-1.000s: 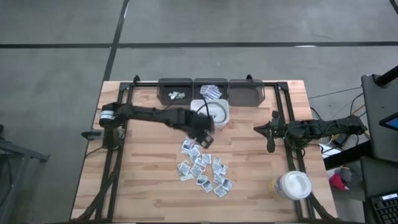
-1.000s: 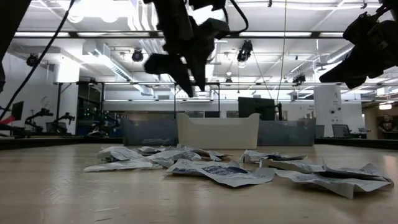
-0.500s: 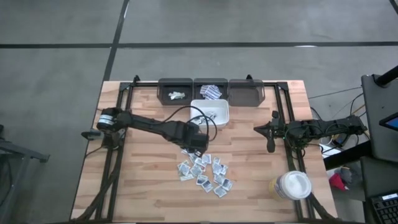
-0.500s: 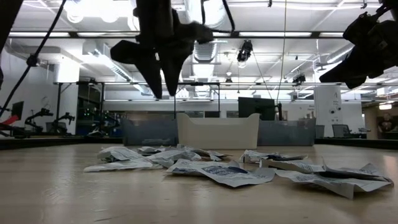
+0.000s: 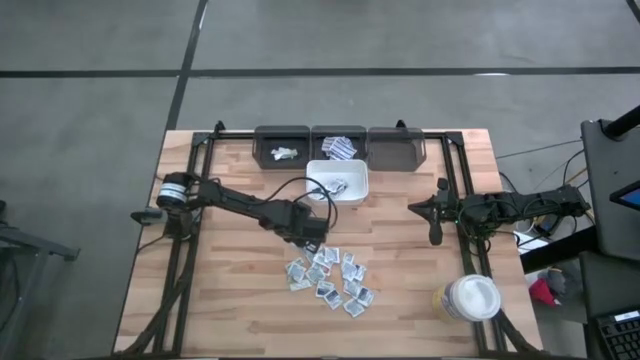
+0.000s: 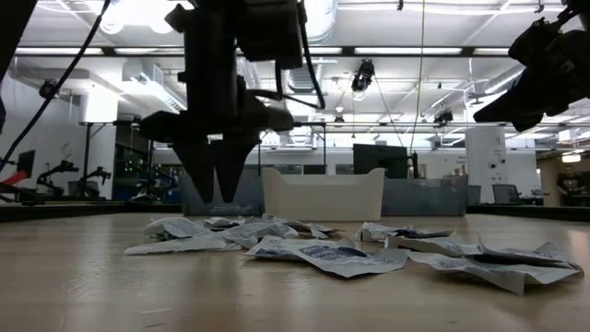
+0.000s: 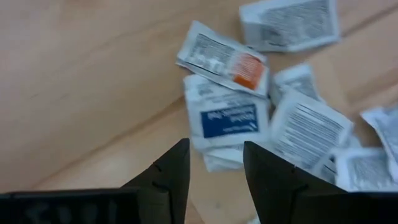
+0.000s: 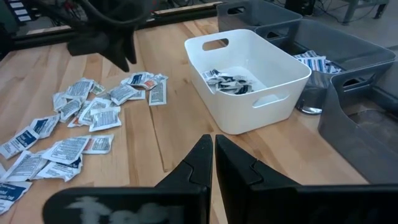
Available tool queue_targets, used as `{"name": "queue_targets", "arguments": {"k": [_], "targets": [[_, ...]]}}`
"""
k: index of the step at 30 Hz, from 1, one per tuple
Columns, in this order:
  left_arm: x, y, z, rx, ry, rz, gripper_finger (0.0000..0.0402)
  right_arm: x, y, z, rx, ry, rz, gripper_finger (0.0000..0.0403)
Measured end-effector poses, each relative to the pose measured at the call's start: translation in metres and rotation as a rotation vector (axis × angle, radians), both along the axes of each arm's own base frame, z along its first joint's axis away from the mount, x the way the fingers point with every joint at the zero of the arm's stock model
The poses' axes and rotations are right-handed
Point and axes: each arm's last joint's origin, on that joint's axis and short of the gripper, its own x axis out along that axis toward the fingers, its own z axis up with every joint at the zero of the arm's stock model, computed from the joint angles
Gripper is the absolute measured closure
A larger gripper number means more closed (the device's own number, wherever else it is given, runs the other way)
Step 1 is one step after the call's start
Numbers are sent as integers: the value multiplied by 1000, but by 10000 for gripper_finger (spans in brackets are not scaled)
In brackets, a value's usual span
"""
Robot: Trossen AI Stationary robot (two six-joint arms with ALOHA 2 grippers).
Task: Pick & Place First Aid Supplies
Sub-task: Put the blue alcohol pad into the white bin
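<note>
Left gripper (image 7: pixel 214 180) over flat-lying sachets (image 5: pixel 328 275), axes mixed.

1. In the high view the left gripper (image 5: pixel 312 238) covers the sachets (image 5: pixel 328 276) at the pile's end nearest the white bin (image 5: pixel 338 182).
2. The print on the sachets is too small to read there.
3. The left wrist view cuts off several sachets at its edge.
4. The round tub (image 5: pixel 467 298) stands inside the bench (image 5: pixel 230 300) edge.
</note>
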Motion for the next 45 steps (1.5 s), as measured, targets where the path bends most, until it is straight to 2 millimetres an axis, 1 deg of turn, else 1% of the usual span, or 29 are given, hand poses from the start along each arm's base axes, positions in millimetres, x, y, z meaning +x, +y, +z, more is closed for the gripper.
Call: {"name": "queue_targets", "arguments": {"k": [4, 13, 18, 22, 26, 30, 38, 40, 45], "targets": [[-3, 9, -6, 2, 19, 26, 259, 0, 0, 0, 0, 0, 0, 385], [0, 23, -10, -5, -14, -8, 259, 0, 0, 0, 0, 0, 0, 385], [-5, 30, -23, -35, -3, 0, 259, 0, 0, 0, 0, 0, 0, 385], [-8, 32, -32, -65, -22, 3, 259, 0, 0, 0, 0, 0, 0, 385], [-8, 32, -34, -65, -35, 3, 263, 0, 0, 0, 0, 0, 0, 385], [-11, 32, -37, -66, -31, 15, 293, 0, 0, 0, 0, 0, 0, 385], [-13, 31, -41, -44, -23, 32, 388, 0, 0, 0, 0, 1, 0, 385], [-13, 31, -40, -38, -24, 28, 396, 0, 0, 0, 0, 2, 0, 385], [-13, 32, -35, -17, -34, 25, 392, 0, 0, 0, -1, 4, 0, 385]]}}
